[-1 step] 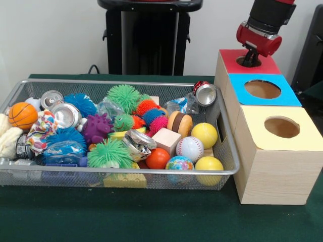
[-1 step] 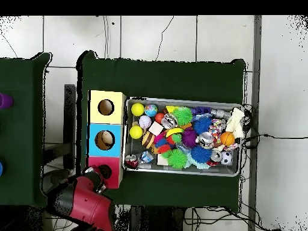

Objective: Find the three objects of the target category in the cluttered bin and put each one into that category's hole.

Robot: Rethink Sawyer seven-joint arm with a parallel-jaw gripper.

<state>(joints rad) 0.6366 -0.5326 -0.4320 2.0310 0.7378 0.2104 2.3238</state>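
My gripper (image 1: 249, 59) hangs down into the hole of the red box top (image 1: 262, 64) at the far end of the wooden box row; nothing shows in it. From above, the gripper (image 2: 99, 174) sits at the red hole (image 2: 106, 172). The wire bin (image 1: 126, 172) holds crushed cans (image 1: 206, 94) (image 1: 65, 115), yellow balls (image 1: 204, 135) (image 1: 209, 164), a baseball (image 1: 190, 148), a basketball (image 1: 22, 115), spiky green balls (image 1: 123, 98) (image 1: 109, 154), a purple spiky ball (image 1: 97, 128) and a wooden block (image 1: 166, 140).
Beside the red top stand a blue-topped hole (image 1: 262, 89) and a yellow-topped hole (image 1: 281, 127); from above, blue (image 2: 104, 139) and yellow (image 2: 106, 107). The bin (image 2: 180, 172) stands right against the boxes on green cloth (image 1: 151, 217). A can (image 2: 131, 161) lies in the bin corner nearest the red hole.
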